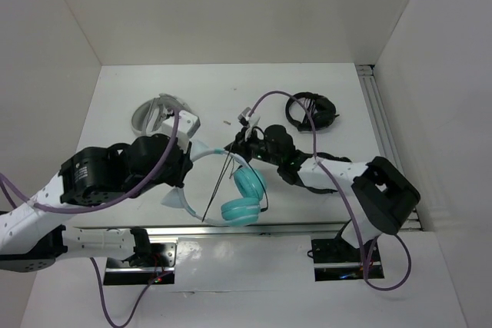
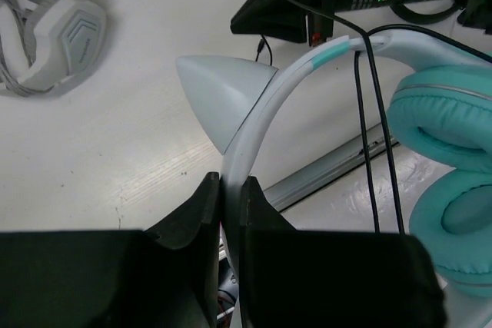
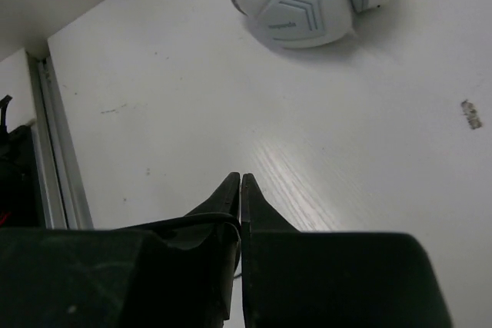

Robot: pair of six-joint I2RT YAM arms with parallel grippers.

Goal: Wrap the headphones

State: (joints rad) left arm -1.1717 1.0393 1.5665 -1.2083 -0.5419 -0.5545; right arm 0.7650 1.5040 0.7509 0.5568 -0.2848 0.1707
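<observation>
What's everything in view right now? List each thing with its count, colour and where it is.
teal headphones: one pair, teal cups with a pale headband, centre of the table, between the arms
black cable: one, thin, running over the headband and down beside the cups
grey-white headphones: one pair, far left of the table
black headphones: two pairs, right side of the table, one partly hidden under the right arm
small pale object: one, beyond the right gripper, too small to identify
metal rails: two, silver, along the near and right edges
table: one, white
left gripper: one, black, shut on the headband
right gripper: one, black, shut, apparently pinching the cable
</observation>
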